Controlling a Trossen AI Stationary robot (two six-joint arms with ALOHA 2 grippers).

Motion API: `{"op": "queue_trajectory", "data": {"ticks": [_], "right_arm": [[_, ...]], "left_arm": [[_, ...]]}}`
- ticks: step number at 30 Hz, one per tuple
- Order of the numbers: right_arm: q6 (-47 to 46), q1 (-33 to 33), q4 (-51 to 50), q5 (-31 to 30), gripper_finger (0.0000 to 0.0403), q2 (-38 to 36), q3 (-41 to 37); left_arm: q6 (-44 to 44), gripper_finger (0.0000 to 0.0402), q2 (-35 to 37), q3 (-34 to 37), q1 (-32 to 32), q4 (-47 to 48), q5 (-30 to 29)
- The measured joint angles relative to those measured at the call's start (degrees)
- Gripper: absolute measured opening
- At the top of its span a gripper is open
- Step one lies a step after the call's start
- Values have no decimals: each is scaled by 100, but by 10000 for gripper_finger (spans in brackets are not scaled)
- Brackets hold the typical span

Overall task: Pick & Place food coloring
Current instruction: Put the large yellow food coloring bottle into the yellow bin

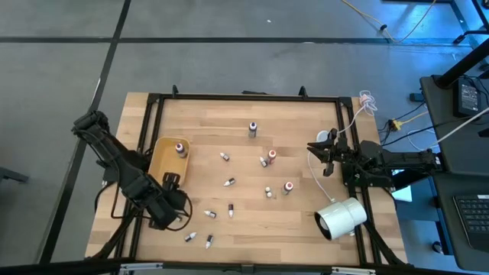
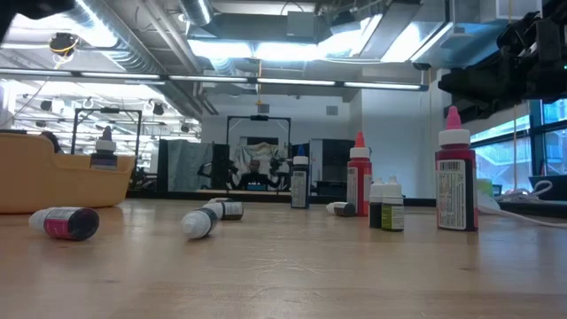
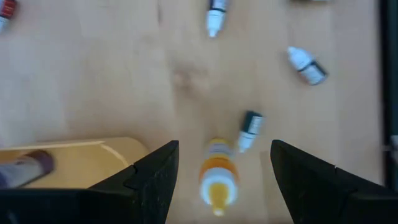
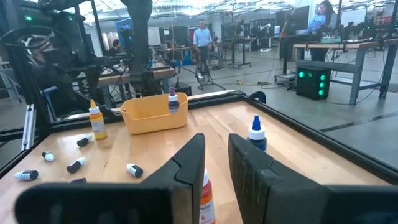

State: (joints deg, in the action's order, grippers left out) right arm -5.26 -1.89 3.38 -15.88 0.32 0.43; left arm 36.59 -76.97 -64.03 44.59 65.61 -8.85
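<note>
Bottles (image 1: 229,182) scattered across table (image 1: 229,122). Orange-capped bottle (image 3: 217,177) stands directly below left gripper (image 3: 221,163), in the gap between its wide-open fingers, ungripped; a white-capped one (image 3: 248,130) lies just beyond. One bottle (image 1: 180,148) stands in tray (image 1: 164,162) beside left gripper. Right gripper (image 4: 216,163) nearly closed, empty, red-capped bottle (image 4: 204,198) ahead, partly hidden. Label text unreadable. White cylinder (image 1: 341,218) near right arm.
</note>
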Motion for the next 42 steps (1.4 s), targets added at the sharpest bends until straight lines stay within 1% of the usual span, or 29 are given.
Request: {"op": "queue_trajectory", "data": {"ticks": [5, 9, 15, 18, 20, 23, 25, 29, 33, 38, 42], "right_arm": [[264, 0, 17, -39, 75, 0, -1], [265, 2, 24, -233, 75, -1, 0], [271, 2, 24, -249, 75, -2, 0], [271, 2, 24, -250, 75, -2, -1], [269, 2, 25, -251, 75, -2, 0], [271, 2, 24, -251, 75, -2, 0], [271, 2, 24, -251, 75, -2, -1], [271, 2, 24, -254, 75, -2, 0], [271, 2, 24, -254, 75, -2, 0], [274, 2, 24, -254, 75, -2, 0], [279, 2, 24, -255, 75, -2, 0]], "left_arm": [[37, 247, 20, 0, 3, 78, 56], [114, 247, 20, 0, 3, 164, 43], [146, 247, 23, 66, 10, 140, 43], [359, 247, 147, 408, 35, 39, 66], [441, 247, 269, 612, 38, -197, 235], [462, 247, 486, 846, 41, -627, 244], [514, 247, 585, 980, 38, -667, 291], [640, 247, 634, 1267, 38, -689, 395], [669, 247, 632, 1591, 38, -1039, 420], [750, 247, 630, 1952, 38, -1427, 825], [781, 247, 627, 2120, 38, -1483, 1040]]}}
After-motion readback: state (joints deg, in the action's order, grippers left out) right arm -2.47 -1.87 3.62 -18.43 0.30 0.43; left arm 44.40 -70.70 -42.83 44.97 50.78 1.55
